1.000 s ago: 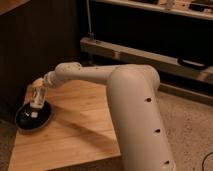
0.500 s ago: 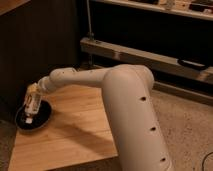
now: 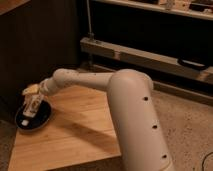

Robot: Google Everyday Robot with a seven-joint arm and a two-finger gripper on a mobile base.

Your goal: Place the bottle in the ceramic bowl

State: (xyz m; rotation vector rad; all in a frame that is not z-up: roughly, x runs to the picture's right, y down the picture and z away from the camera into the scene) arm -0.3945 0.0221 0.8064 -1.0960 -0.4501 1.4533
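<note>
Bottle (image 3: 33, 106) is standing at a slant over the ceramic bowl (image 3: 33, 119), with its long axis running from about 7 o'clock at the base to about 1 o'clock at the top, leaning clearly. It is looking slim and pale, with a whitish label around the body; any writing on the label is too small to read. Its lower end is sitting inside the dark round bowl, but I cannot tell if it is already touching the bowl's bottom.

The tool (image 3: 32, 100) is hanging directly above the bowl, at the end of the white arm (image 3: 80, 80), which is reaching toward 9 o'clock from the big white body (image 3: 137, 120). The tool's fingers are spread wide on both sides of the bottle; whether they are pressing it I cannot tell.

The bowl is glossy black with a lighter rim, and it is resting near the 9 o'clock edge of the wooden tabletop (image 3: 75, 135). Behind, at 12 o'clock, a dark shelf unit (image 3: 150, 50) is standing on the speckled floor (image 3: 190, 125).
</note>
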